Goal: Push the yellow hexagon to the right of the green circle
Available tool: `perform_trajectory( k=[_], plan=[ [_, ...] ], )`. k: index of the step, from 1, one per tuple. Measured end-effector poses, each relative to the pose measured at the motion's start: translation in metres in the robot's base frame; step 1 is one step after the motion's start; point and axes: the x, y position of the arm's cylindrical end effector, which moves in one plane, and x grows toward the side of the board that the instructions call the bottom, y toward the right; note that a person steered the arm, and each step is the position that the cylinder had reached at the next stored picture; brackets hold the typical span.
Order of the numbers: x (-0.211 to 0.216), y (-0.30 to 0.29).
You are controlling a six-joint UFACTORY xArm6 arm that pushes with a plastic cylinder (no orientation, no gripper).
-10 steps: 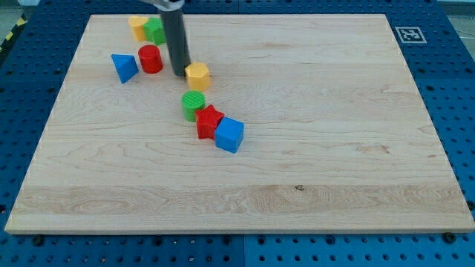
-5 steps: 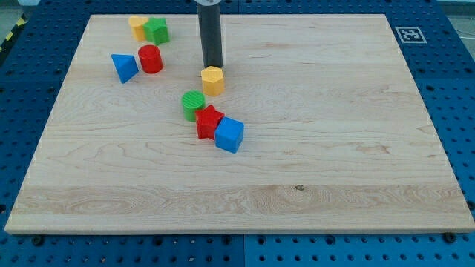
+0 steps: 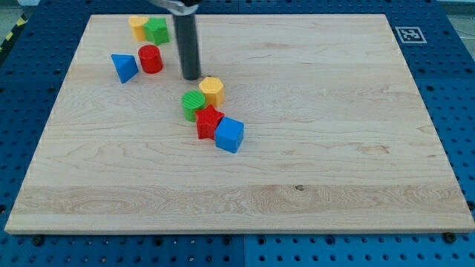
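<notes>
From my screen, a pale wooden board [image 3: 312,148] with visible grain fills most of the frame. Around it runs a blue perforated table surface [image 3: 22,89], dotted with regular holes. A black-and-white square marker [image 3: 407,34] sits at the board's upper right corner. Yellow-black hazard striping [image 3: 11,35] shows at far upper left.

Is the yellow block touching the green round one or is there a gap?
Touching, it seems: the yellow hexagon sits against the green circle, up and to the view's right. My tip is apart, upper left.

Straight dark grey rod, my tip [image 3: 191,77] blunt.
</notes>
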Motion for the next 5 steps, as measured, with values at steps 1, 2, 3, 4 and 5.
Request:
perform_trajectory(
  k=[1, 2, 3, 4, 5],
  plan=[
    [0.002, -0.041],
    [0.013, -0.069],
    [0.038, -0.067],
    [0.053, -0.057],
    [0.054, -0.038]
  ],
)
